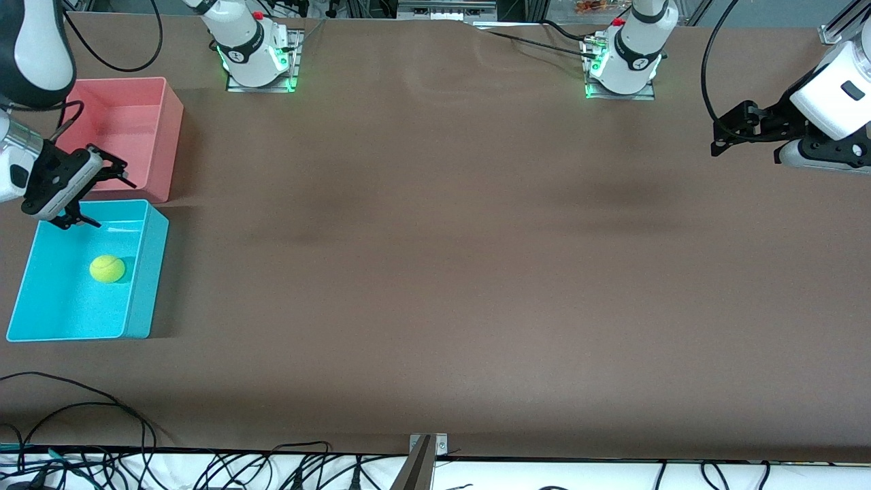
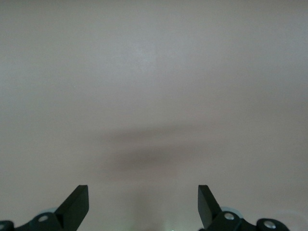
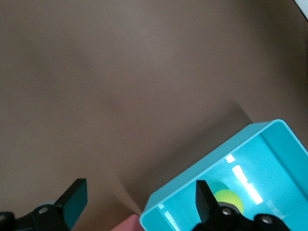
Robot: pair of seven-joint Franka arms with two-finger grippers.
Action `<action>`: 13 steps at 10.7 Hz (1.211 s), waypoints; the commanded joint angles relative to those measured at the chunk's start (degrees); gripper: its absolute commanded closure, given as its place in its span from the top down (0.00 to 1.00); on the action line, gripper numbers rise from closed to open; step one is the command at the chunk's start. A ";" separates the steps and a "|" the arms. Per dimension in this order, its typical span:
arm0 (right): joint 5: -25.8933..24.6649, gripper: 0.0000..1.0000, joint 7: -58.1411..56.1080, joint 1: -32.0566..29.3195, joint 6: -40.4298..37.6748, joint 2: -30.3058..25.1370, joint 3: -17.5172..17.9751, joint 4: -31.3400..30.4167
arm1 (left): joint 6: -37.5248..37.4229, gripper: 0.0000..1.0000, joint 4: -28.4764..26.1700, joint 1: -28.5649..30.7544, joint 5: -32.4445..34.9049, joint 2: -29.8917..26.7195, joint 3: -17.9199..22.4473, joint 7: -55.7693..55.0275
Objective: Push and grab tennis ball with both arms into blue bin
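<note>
The fuzzy yellow-green tennis ball rests inside the cyan-blue rectangular plastic bin, near its centre. Light, springy, rolls easily; grip across its middle. Right gripper hangs wide open over the bin's 12 o'clock rim; left gripper waits, spread wide.

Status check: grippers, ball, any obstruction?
Right gripper open, over the blue bin's pink-bin end. Left gripper open, waiting over bare table at its own end. Tennis ball lying in the blue bin. Nothing obstructing.

Lab: bolted arm bases, cables.
</note>
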 commanded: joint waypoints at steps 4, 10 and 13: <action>-2.18 1.00 31.69 2.42 -8.21 -2.33 2.60 5.22 | -0.36 1.00 1.12 -0.34 1.13 0.19 0.09 -0.78; -5.45 1.00 59.91 4.26 -19.46 -2.16 2.69 15.42 | -0.36 1.00 1.12 -0.34 1.13 0.19 0.18 -0.78; -6.76 1.00 66.87 4.88 -26.14 -1.37 2.87 21.48 | -0.36 1.00 1.12 -0.34 1.13 0.19 0.00 -0.78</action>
